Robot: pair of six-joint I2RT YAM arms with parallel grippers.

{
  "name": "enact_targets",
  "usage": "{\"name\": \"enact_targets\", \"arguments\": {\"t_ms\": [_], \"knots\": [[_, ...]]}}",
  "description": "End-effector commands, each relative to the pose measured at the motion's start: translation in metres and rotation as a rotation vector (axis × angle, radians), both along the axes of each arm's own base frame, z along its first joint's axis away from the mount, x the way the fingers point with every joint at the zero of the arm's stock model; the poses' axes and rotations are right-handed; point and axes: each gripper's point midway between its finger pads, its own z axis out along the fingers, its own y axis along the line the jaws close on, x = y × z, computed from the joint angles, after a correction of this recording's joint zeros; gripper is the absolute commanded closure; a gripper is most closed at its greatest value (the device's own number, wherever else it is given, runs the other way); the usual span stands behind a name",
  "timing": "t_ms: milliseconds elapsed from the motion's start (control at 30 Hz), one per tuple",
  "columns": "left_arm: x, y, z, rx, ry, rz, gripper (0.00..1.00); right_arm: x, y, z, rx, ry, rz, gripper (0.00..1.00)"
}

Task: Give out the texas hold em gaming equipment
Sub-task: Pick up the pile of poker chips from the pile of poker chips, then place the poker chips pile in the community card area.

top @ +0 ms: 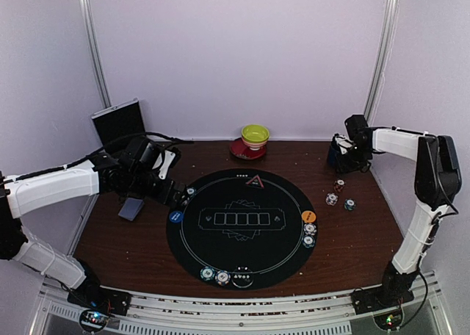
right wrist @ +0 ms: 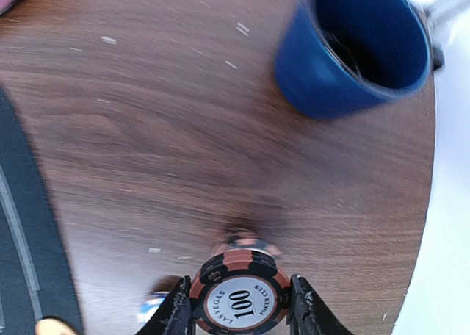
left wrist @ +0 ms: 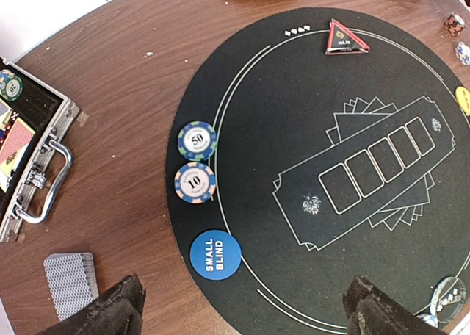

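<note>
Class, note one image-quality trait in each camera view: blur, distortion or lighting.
Right wrist view: blue mug motion-blurred, 100 chip sharp. Left wrist view: sharp, though wide-angle warps the mat. Top external view: soft detail, even lighting.

The 100 chip (right wrist: 239,300) held between the fingers of the right claw (right wrist: 239,302) is cut off by the lower edge. Just beyond it, more chips (right wrist: 246,241) are blurred, but their colours can still be told. The blue mug (right wrist: 352,48), ahead and to the right of that claw, is smeared and cropped. The metal case (left wrist: 37,173), left of the left claw (left wrist: 246,305), is cut off. That claw's fingertips (left wrist: 110,313) are cropped at the bottom.
</note>
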Motion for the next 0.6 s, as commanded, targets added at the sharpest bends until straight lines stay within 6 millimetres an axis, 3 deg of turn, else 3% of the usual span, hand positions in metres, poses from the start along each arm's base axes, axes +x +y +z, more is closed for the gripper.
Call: {"name": "enact_targets", "arguments": {"t_ms": [0, 133, 267, 400, 567], "knots": [[0.011, 0.007, 0.019, -0.036, -0.07, 0.037, 0.02, -0.004, 0.061, 0.047, 0.031, -0.117, 0.149, 0.62], [0.019, 0.023, 0.024, -0.035, -0.088, 0.09, 0.02, -0.013, 0.128, 0.068, 0.042, -0.165, 0.295, 0.62], [0.025, 0.034, 0.024, -0.033, -0.09, 0.122, 0.02, -0.025, 0.197, 0.063, 0.049, -0.126, 0.435, 0.62], [0.028, 0.04, 0.024, -0.026, -0.091, 0.142, 0.02, -0.042, 0.26, 0.03, 0.021, -0.026, 0.561, 0.62], [0.03, 0.044, 0.024, -0.022, -0.092, 0.155, 0.02, -0.068, 0.325, -0.011, -0.033, 0.046, 0.694, 0.62]]}}
